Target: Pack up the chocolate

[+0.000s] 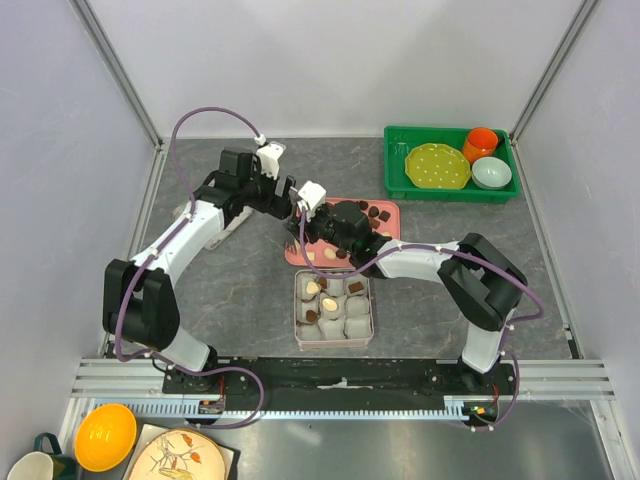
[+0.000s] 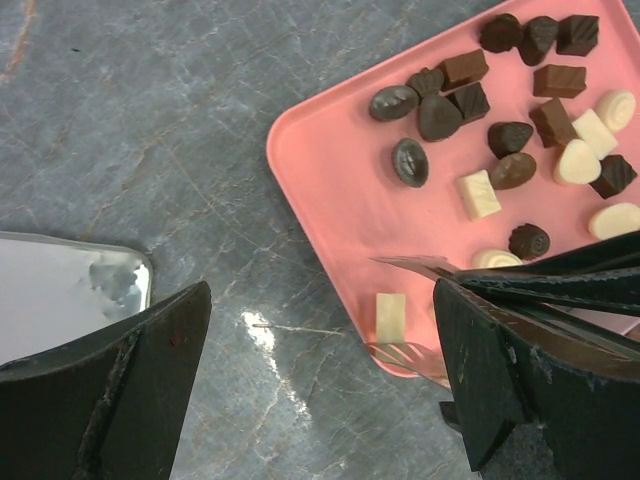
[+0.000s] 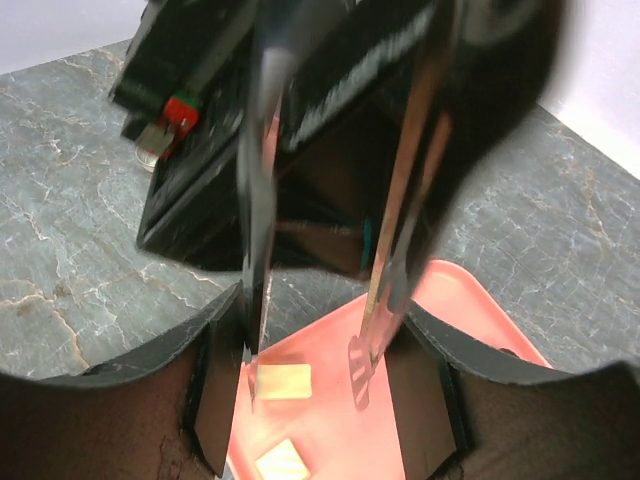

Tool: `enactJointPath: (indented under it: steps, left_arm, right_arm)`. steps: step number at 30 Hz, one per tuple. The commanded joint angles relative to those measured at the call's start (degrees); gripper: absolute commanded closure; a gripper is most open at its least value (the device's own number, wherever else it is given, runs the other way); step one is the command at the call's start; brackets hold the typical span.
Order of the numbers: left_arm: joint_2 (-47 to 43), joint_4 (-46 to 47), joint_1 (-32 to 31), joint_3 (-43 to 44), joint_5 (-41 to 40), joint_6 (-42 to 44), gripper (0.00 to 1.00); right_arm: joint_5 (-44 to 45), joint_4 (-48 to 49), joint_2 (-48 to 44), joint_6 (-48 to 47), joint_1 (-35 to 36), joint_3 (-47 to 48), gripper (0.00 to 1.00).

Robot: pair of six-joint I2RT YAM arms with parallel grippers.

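Many dark and white chocolate pieces (image 2: pixel 510 140) lie loose on a pink tray (image 2: pixel 330 170). My right gripper (image 3: pixel 315 395) is shut on metal tongs (image 3: pixel 400 230), whose two blades stand apart over the tray's corner. A white rectangular chocolate (image 3: pixel 283 381) lies between the blade tips, close to the left one. The same piece (image 2: pixel 390 315) shows in the left wrist view beside the slotted tong tip (image 2: pixel 405 352). My left gripper (image 2: pixel 320 385) hangs open over the grey table just off that tray corner, holding nothing. A tin of white paper cups (image 1: pixel 333 308), some with chocolate in them, sits in front of the tray (image 1: pixel 390 208).
A shiny metal lid (image 2: pixel 60 295) lies left of my left gripper. A green bin (image 1: pixel 398 172) at the back right holds a yellow plate, an orange cup and a pale bowl. A yellow bowl (image 1: pixel 105 436), a mug and a plate sit below the near rail.
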Motion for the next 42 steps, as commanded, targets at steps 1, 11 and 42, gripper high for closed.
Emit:
enactJointPath:
  steps: [1, 11, 42]
  left_arm:
    - [-3.2, -1.2, -2.2, 0.7, 3.3, 0.7, 0.01]
    - [-5.2, -2.9, -5.5, -1.4, 2.1, 4.0, 0.01]
    - [-14.7, -8.2, 12.2, -0.4, 0.9, 1.4, 0.01]
  right_arm:
    - [-1.4, 0.0, -2.4, -1.7, -0.2, 3.4, 0.38]
    - [-1.1, -3.0, -2.3, -3.0, -0.2, 5.2, 0.41]
    - [-1.6, -0.5, 1.3, -0.9, -0.5, 5.9, 0.44]
